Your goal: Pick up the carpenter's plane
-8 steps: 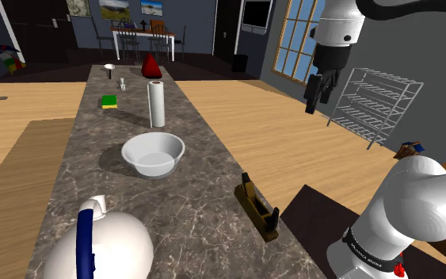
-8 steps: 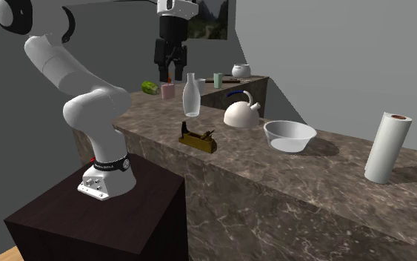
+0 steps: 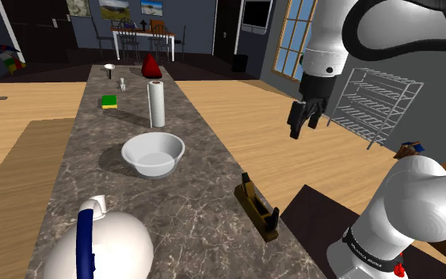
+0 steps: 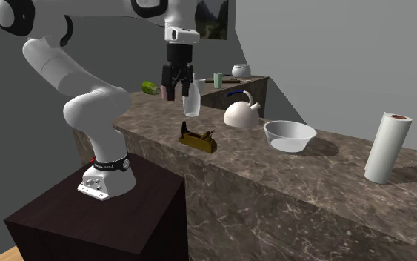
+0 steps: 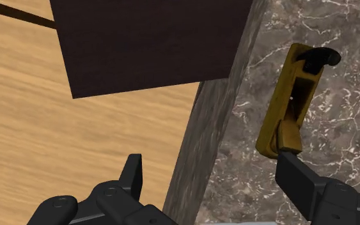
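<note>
The carpenter's plane is a yellow-brown block with a black handle. It lies flat near the marble counter's edge, close to the stand. From across, the plane sits below the hand. My gripper hangs open high in the air, above and beyond the plane and off the counter's side. In the second exterior view the gripper points down with nothing between its fingers. Through the wrist camera the plane lies just ahead of one finger of the gripper, on the counter beside its edge.
A white bowl, a paper towel roll and a white kettle stand along the counter. A clear bottle stands just behind the gripper. The dark stand is beside the plane; a wire rack stands on the floor.
The hand has come down and moved toward the counter, closer to the plane. Its fingers stay apart. The plane has not moved.
</note>
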You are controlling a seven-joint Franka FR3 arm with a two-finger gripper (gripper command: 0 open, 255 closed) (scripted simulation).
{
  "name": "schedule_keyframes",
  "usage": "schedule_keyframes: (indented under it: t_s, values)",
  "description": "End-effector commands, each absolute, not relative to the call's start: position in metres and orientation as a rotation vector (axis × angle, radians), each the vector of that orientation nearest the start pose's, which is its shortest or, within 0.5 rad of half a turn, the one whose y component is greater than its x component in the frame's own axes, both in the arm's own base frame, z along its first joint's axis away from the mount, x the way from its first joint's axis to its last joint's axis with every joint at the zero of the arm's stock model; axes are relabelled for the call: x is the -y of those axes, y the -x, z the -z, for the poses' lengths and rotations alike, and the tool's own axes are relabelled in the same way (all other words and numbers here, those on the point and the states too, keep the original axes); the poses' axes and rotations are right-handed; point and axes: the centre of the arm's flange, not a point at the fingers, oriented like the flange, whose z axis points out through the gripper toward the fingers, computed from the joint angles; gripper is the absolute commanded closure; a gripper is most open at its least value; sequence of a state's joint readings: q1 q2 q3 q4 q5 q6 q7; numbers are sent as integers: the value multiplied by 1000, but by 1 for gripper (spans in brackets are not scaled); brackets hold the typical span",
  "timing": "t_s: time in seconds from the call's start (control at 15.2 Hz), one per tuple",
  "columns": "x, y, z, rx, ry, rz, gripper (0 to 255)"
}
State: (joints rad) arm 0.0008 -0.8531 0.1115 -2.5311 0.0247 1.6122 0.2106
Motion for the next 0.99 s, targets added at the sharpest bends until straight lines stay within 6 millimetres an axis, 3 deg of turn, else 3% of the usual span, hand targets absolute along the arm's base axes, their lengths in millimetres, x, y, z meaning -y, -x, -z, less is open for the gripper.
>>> schedule_keyframes:
  t_s: [0.0,0.92]
  values:
    - [-56,-285,-511,-279,3183,-84,0]
    - [-164,-302,-376,-607,3052,-21,0]
